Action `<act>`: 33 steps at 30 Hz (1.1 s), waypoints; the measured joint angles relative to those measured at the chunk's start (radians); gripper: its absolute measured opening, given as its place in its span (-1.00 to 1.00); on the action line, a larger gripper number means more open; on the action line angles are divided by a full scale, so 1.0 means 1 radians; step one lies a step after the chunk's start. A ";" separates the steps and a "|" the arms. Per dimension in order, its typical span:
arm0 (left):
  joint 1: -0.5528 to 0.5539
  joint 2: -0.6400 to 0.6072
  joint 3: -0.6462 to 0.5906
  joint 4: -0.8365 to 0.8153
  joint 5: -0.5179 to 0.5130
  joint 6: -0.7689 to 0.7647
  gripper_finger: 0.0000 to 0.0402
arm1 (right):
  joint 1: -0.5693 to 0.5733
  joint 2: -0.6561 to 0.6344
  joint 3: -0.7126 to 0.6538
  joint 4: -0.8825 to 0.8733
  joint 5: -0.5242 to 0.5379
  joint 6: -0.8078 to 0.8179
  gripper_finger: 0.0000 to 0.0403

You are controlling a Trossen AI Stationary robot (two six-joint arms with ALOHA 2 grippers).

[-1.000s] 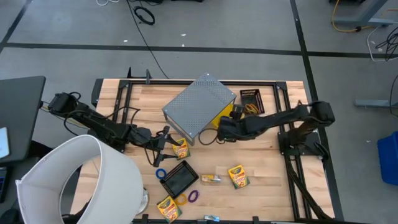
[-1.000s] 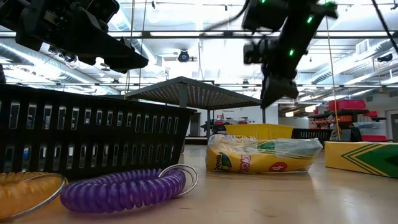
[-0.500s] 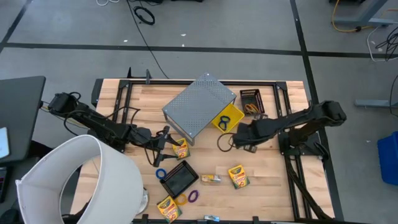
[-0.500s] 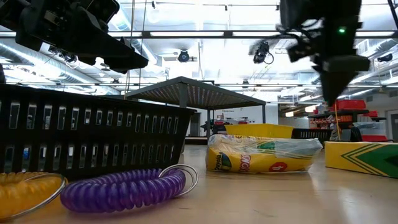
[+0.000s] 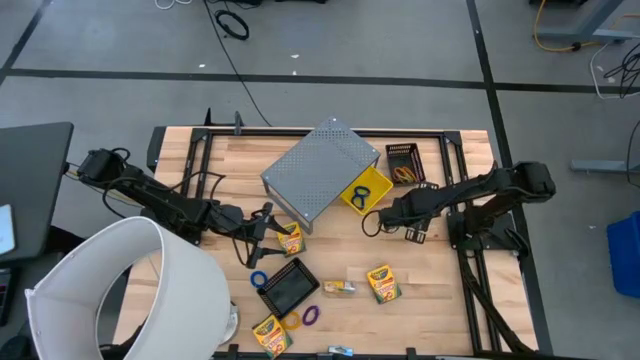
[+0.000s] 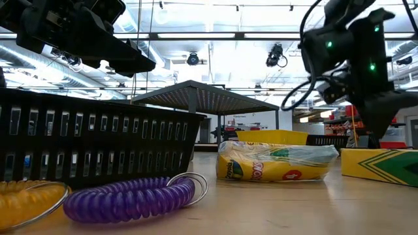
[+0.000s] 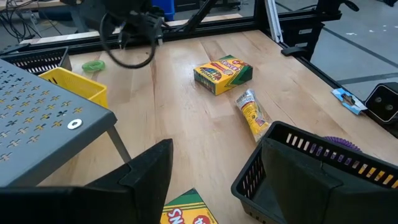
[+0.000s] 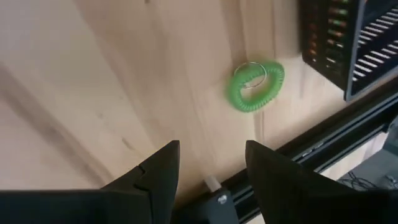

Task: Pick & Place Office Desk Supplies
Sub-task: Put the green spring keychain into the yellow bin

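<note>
High view: three crayon boxes and one multicoloured packet lie on the bench, blue, orange and purple coil loops near the black tray, both the left claw and right claw spread and empty, a white cylinder hiding the bench's front-left corner.

3 crayon boxes lie flat on the table; purple loop beside packet.

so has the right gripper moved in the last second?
Yes. The right gripper has pulled back from the grey perforated box, toward the table's right side; it now sits beside the yellow tray.
</note>
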 joint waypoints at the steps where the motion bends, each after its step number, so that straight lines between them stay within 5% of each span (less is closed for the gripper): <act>1: 0.000 0.000 0.000 0.000 0.000 0.000 0.25 | -0.016 -0.001 -0.009 0.015 0.000 -0.015 -0.06; 13: 0.000 0.000 0.000 0.000 0.000 0.002 0.25 | -0.233 -0.002 -0.029 0.154 0.006 -0.215 -0.06; 20: 0.000 0.000 0.000 0.000 0.009 0.002 0.25 | -0.352 -0.002 -0.030 0.173 -0.082 -0.286 -0.06; 33: 0.000 0.000 0.000 0.000 0.019 0.003 0.25 | -0.415 -0.002 -0.040 0.221 -0.099 -0.306 -0.06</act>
